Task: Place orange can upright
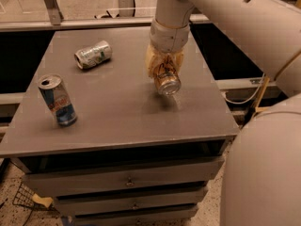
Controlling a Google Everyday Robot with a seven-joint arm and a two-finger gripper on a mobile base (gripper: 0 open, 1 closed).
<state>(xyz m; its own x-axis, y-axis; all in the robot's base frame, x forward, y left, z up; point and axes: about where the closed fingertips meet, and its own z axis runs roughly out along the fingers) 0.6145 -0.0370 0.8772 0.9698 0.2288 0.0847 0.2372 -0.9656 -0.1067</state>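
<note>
Orange can (167, 80) is hanging in the gripper (165, 73), right of centre over the table (117, 126). Judging by the shadow under it, it's sitting just clear of the top.

Near-left, the blue, silver and red can (57, 100) is standing upright, well apart and not blocking you.

At the orange can, the silver end is facing near and slightly down. So the long axis is running near-to-far with a downward tilt, nowhere close to vertical. The fingers (151, 64) are clamping the can body from its left and right sides, and the wrist is coming down from above and behind. That's putting the can directly under the wrist and a little nearer than it.

You're looking at pitching the wrist until that axis is pointing straight up, then lowering. The smooth metal is risking slip during the rotation.

Far-left, the silver-green can (93, 54) is lying on its side, well apart.
</note>
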